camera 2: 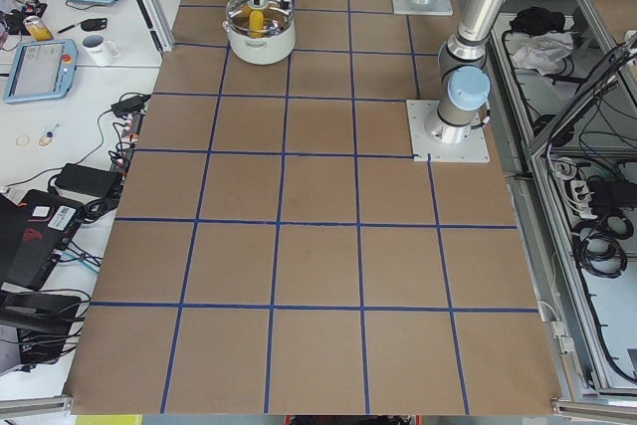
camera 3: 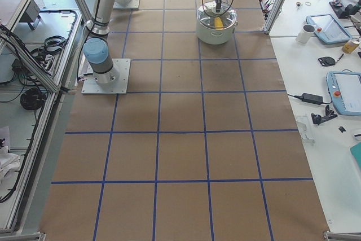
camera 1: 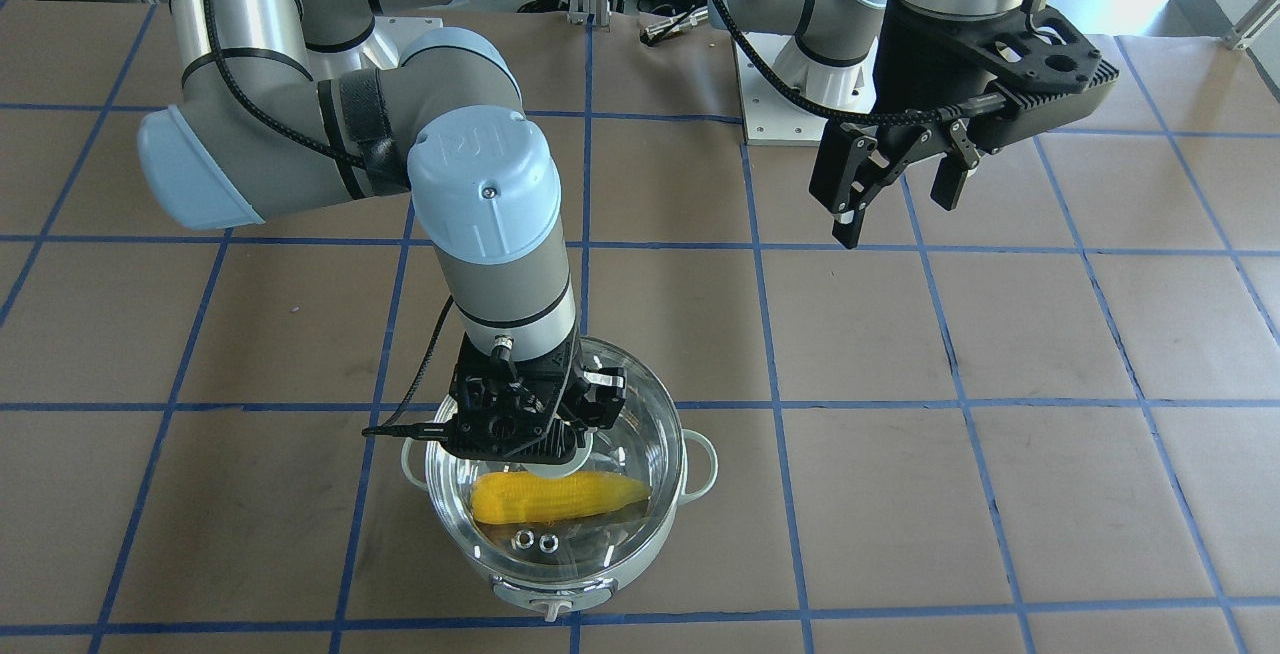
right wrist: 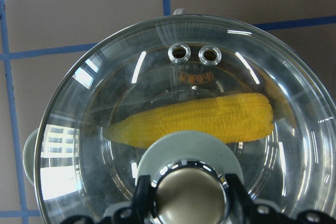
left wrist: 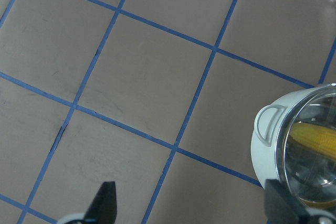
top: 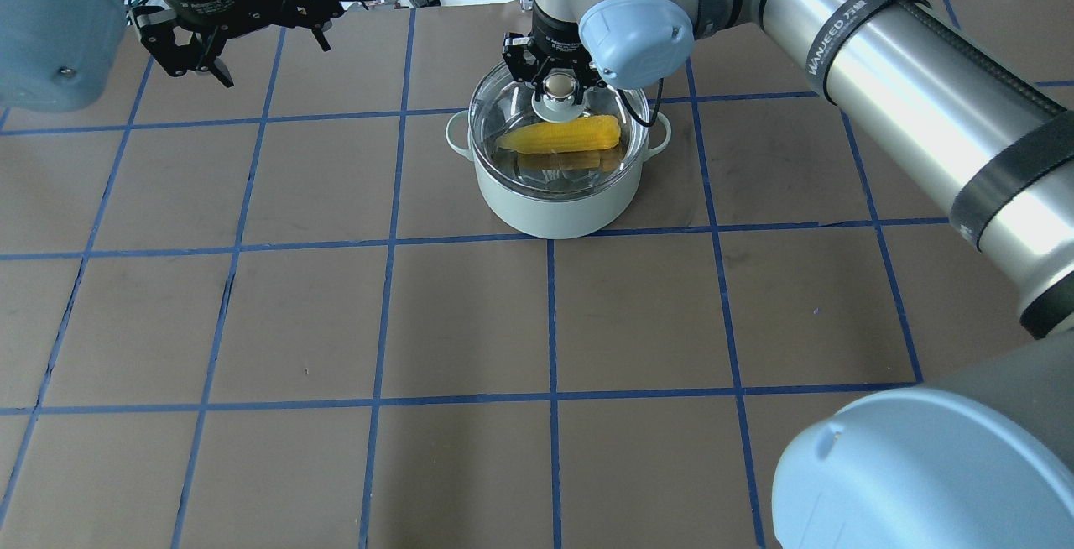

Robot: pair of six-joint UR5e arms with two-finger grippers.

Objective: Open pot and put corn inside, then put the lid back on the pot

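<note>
The mint-green pot stands at the table's far middle, with the yellow corn lying inside it. The clear glass lid covers the pot; whether it rests fully on the rim I cannot tell. My right gripper comes straight down on the lid's metal knob, its fingers against both sides. The right wrist view shows the corn through the lid and the gripper shut on the knob. My left gripper is open and empty, raised well to the pot's left. The pot shows in the left wrist view.
Brown table with a blue tape grid. The left arm's base plate sits at the back. An operators' bench with tablets and a mug lies beyond the pot's side of the table. The pot's control knob faces away from me.
</note>
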